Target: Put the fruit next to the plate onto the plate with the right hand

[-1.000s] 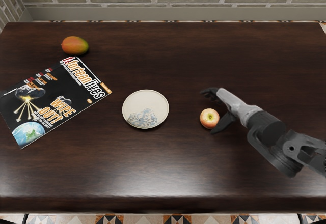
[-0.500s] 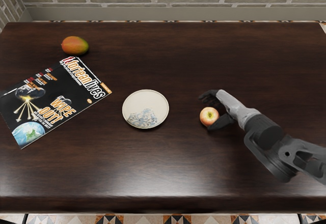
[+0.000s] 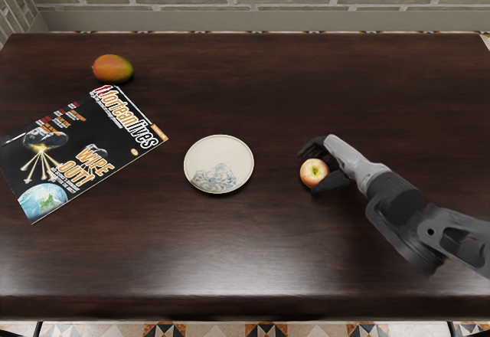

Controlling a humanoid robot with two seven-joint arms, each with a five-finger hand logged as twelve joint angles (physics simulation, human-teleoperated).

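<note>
You are looking at the right hand (image 3: 334, 162) cupping the apple (image 3: 313, 171) on the dark tabletop (image 3: 306, 76).
Its arm is showing from the right edge, and its fingers (image 3: 311, 148) are sitting curled narrowly around the apple: the dark fingers are arching over its far side and the thumb is pressing at its near side, so the fruit is sitting gripped against the palm while resting on the wood. The apple is lying to the right of the plate (image 3: 222, 147), near it but apart from it. You are also seeing a magazine (image 3: 80, 149) lying flat at the left and a mango (image 3: 112, 68) sitting beyond it, towards the far left corner.
</note>
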